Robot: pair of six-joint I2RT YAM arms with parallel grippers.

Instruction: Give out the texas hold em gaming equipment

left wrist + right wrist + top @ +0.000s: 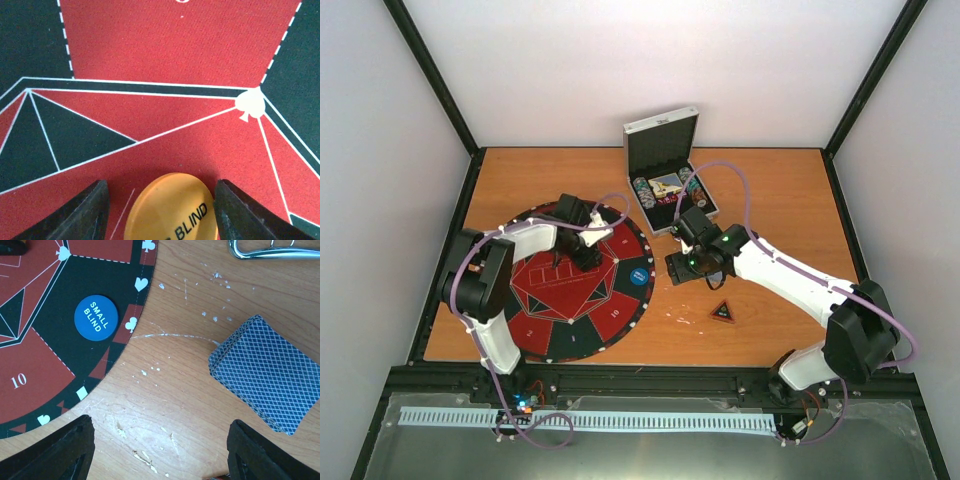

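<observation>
A yellow disc (170, 210) marked BLIND lies flat on the red-and-black mat (165, 50) between the fingers of my left gripper (161, 186). The jaws are open, with a gap on the left side of the disc. In the top view the left gripper (582, 252) is over the mat's centre. My right gripper (161, 422) is open and empty above bare wood. A blue SMALL BLIND disc (96, 318) lies on the mat's edge; it also shows in the top view (638, 274). A grey-blue-backed card deck (267, 372) lies to the gripper's right. The black-red triangle marker (722, 313) lies on the table.
The open silver case (665, 165) stands at the back centre with poker chips (642, 190) and a card box inside; its handle (270, 251) shows in the right wrist view. The round mat (535, 330) covers the table's left half. Black frame rails border the table.
</observation>
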